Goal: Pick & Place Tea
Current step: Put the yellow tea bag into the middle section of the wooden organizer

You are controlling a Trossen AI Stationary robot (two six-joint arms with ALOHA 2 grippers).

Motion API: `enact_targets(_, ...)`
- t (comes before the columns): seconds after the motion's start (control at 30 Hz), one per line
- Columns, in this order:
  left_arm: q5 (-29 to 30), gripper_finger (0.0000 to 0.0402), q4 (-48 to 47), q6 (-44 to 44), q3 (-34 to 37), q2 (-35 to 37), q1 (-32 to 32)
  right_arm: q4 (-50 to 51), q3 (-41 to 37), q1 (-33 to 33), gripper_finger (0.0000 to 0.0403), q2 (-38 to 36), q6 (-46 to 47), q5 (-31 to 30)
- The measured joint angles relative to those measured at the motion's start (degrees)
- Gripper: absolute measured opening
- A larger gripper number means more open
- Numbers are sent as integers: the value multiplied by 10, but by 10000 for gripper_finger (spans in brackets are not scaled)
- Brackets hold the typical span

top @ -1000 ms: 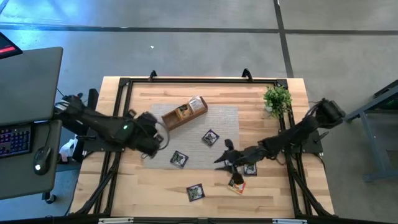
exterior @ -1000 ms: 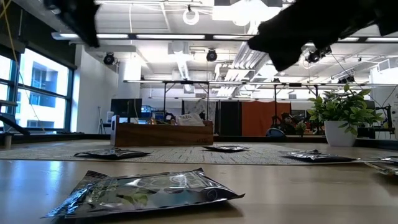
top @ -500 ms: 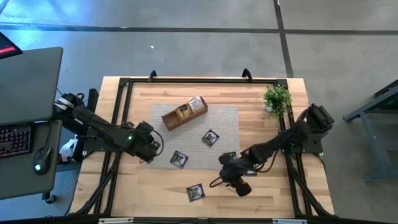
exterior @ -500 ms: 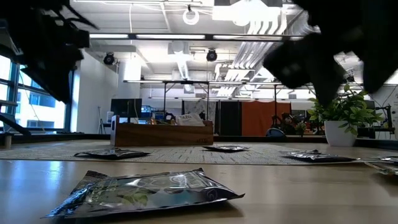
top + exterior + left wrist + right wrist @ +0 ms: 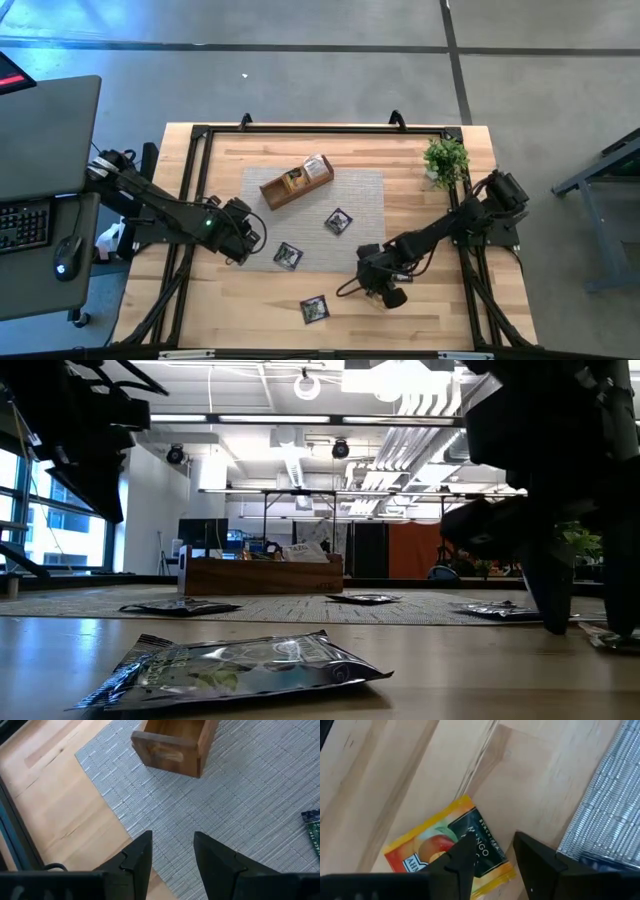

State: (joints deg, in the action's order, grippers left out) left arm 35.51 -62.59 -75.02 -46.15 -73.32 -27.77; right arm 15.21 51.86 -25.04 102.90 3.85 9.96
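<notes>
A yellow-orange tea sachet (image 5: 440, 845) lies flat on the bare wood near the mat's edge. My right gripper (image 5: 492, 865) points down over it, open, one finger over the sachet's dark middle and the other past its corner. Dark tea sachets lie flat on the mat (image 5: 338, 221) (image 5: 288, 256) and on the wood near the front edge (image 5: 314, 309). The brown wooden tray (image 5: 297, 181) stands on the grey mat (image 5: 370, 200). My left gripper (image 5: 250, 243) hangs open above the mat's left near corner (image 5: 150, 845), with nothing between its fingers. My right gripper comes at the yellow-orange sachet from above, pointing steeply down. One finger (image 5: 462, 860) stands over the sachet's printed face, but I cannot tell whether it touches. The sachet lies flat on the wood.
A small green potted plant (image 5: 445, 160) stands at the far right corner. A dark frame (image 5: 200, 135) runs around the table top. One silvery sachet (image 5: 240, 665) lies close to the low camera. Bare wood stretches along the front edge.
My right gripper has tipped from nearly level to steeply down and has sunk toward the near edge over the yellow-orange sachet. My left gripper has come down closer to the table, over the mat's left near corner. No sachet has moved.
</notes>
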Motion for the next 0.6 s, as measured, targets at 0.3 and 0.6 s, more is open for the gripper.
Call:
enact_targets(0.3, -1, 143, 0, 0, 0, 0, 0, 2, 0, -17, 35, 2, -12, -47)
enact_targets(0.6, -4, 143, 0, -2, 0, 0, 0, -93, -4, -31, 5, 6, 6, -50)
